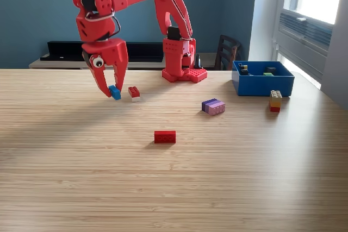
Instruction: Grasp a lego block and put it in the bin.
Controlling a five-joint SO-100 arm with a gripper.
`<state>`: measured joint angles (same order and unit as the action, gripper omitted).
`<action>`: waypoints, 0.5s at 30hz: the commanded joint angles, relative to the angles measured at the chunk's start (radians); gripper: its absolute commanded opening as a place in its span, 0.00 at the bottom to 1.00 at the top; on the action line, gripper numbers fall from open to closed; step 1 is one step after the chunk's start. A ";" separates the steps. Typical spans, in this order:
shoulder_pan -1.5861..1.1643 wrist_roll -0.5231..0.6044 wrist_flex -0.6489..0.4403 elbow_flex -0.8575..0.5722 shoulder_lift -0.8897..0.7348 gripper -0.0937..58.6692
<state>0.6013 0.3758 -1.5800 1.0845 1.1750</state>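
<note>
Exterior view: red 3D-printed arm gripper (112, 92) has its jaws pinched on a small blue lego block (115, 92), lifted clear of the table, far left. Open blue plastic bin (263, 86) sits far right, well apart, a few blocks already inside. Best move, judging by this: hold the squeeze, carry high over the red-white block (134, 93) and purple block (213, 106), release only above the bin. Light wood-grain table (174, 188); teal wall, window at right.
</note>
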 commanded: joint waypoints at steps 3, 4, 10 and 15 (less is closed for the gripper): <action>-0.322 -0.106 -0.206 -0.354 0.040 0.00; -0.380 -0.114 -0.207 -0.339 0.041 0.00; -0.741 -0.137 -0.204 -0.150 0.084 0.00; -1.066 -0.155 -0.204 -0.087 0.118 0.00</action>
<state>-0.2454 0.2332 -1.7395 0.9956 1.1750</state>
